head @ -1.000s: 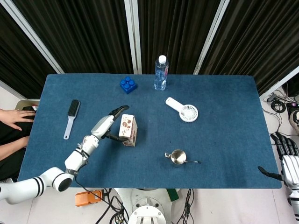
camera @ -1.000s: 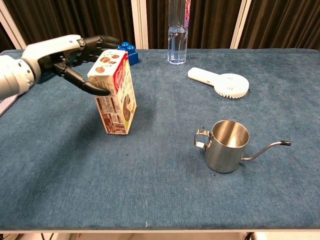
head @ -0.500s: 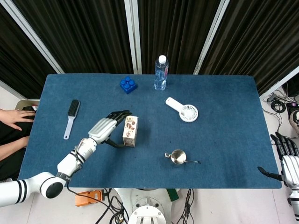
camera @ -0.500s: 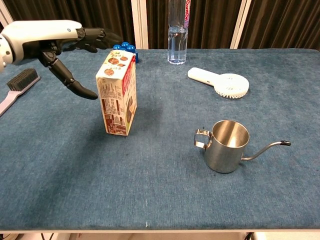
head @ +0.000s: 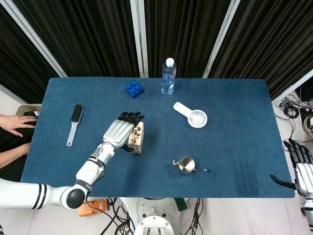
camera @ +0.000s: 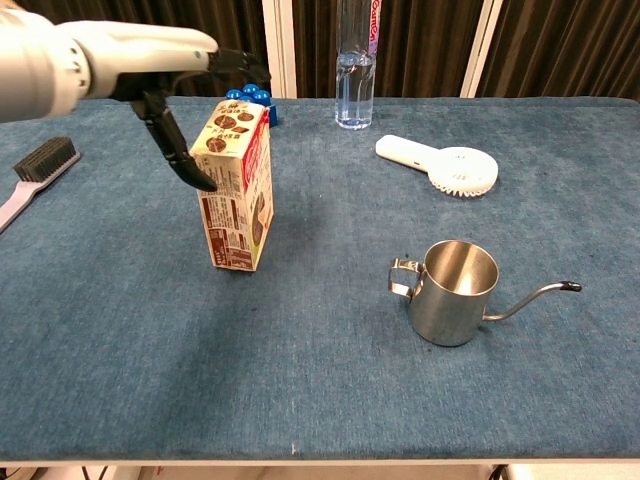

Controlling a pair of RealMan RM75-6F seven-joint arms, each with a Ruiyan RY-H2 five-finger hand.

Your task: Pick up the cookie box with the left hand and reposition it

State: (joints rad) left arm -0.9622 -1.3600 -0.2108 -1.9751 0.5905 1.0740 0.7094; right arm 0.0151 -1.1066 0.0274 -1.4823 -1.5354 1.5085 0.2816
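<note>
Altogether, six loose things stand or lie on the blue surface [head: 234, 112]: one box [camera: 236, 188], one bottle [head: 168, 76], one block [head: 134, 89], one brush [head: 74, 124], one fan [head: 191, 114] and one pot [camera: 452, 291]. Two hands show.

The box is tall and narrow, standing upright with a slight lean. Its top and front are cream with pictures of brown cookies, one long edge is red, and the lower part carries dark print too small to read. Taking the box as landmark: the block sits behind it toward the far edge, the bottle behind it and to the right, the fan to the right and a little farther back, the pot to the right and nearer the front edge, and the brush well apart to the left.

The left hand [head: 119, 131] hovers at the box's upper left side. Its dark fingers [camera: 240, 66] are spread and reach over the box top, while the thumb hangs down along the left face; whether any of them touch the cardboard cannot be told. Nothing is held.

The right hand [head: 299, 169] hangs off the surface's front right corner, far from the box, its fingers apart and holding nothing.

A person's hands [head: 15, 123] rest at the left edge, beyond the brush.
</note>
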